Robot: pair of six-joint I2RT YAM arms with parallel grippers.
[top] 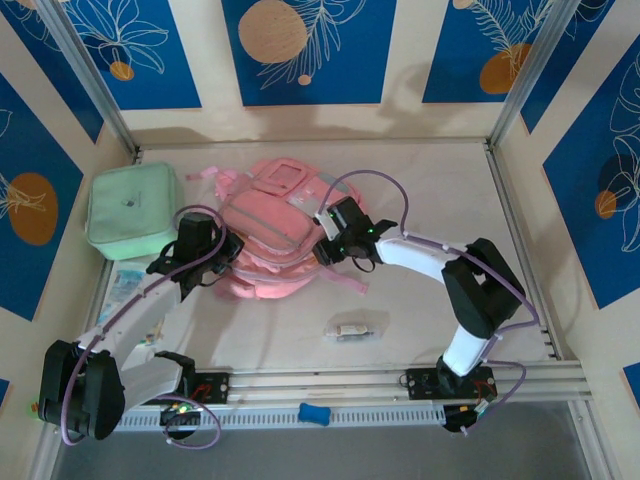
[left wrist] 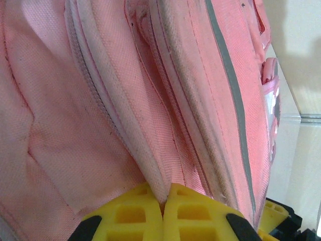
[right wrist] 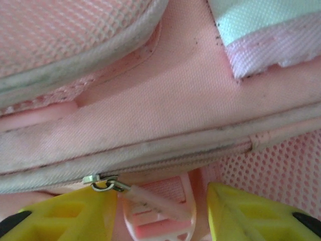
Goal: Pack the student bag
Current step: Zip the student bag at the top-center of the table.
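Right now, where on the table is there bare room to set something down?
Biggest bare patch: back right, between the student bag and the right wall. A narrower strip runs before the bag, broken by a small clear packet. Crowded: the left, with the mint green case, a blue-white packet and the left gripper.

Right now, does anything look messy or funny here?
Yes. The student bag lies flat and rumpled mid-table, one fold bunched where the left pincer pinches it. Its pale piping looks grubby, with dark specks. A small blue thing sits on the slotted strip at the near edge, off the tabletop.
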